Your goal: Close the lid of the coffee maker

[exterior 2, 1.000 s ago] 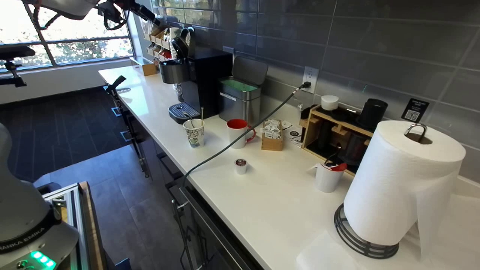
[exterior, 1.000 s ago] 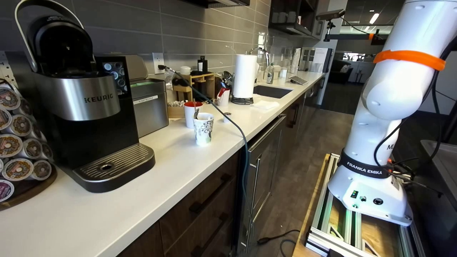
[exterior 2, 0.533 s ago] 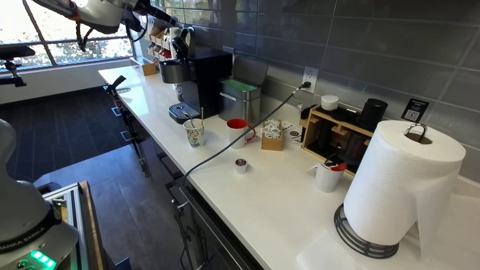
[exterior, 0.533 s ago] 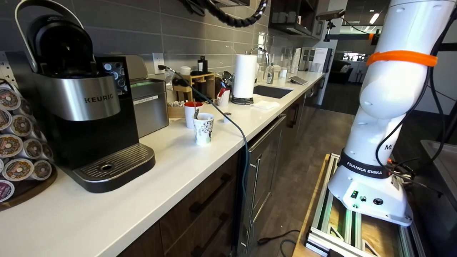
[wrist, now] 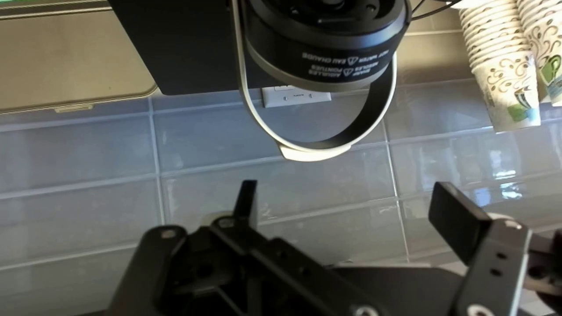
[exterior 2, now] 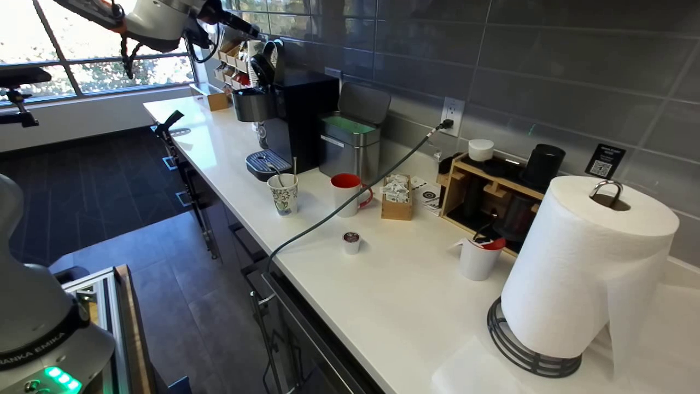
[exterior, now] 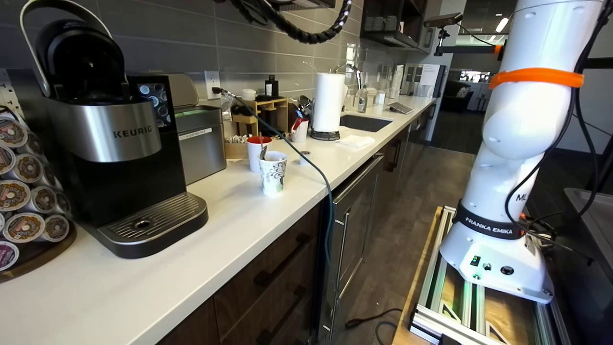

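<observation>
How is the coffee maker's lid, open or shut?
Open: in both exterior views the lid stands tilted up from the coffee maker, not lying flat across its top.

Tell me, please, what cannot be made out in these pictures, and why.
Coffee maker: in an exterior view, its silver band hides the floor of the opening.
Lid: the wrist view's top edge cuts part off.
Paper cup: in both exterior views, its wall hides the bottom.
Label on the bin: in both exterior views, too small to read.
</observation>
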You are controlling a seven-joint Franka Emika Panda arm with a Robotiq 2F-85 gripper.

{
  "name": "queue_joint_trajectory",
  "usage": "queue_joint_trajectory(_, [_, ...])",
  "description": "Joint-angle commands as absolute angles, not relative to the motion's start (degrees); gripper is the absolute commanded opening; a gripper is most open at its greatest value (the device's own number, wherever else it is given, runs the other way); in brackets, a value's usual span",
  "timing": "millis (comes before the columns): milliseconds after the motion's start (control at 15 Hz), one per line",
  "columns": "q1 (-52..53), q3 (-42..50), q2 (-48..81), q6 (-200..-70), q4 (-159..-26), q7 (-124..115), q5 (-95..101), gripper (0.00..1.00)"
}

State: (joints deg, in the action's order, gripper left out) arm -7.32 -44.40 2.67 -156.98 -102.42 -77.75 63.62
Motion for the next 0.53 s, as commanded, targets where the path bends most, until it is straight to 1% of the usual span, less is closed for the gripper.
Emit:
queue_joint_trajectory(0, [-5.3,-44.7,7.0,-154.0,-98.2,-84.2,73.0,1.00])
queue_joint_trajectory(333, [-1.5,-44.2,13.5,-143.8,-92.5,-88.9,82.9,1.00])
queue_joint_trajectory(400, [5.7,-36.5,13.6,-143.3,-91.5,-88.6,81.9,1.00])
queue_joint_trajectory(467, [7.4,-35.1,14.7,-142.0,-90.1,-88.6,81.8,1.00])
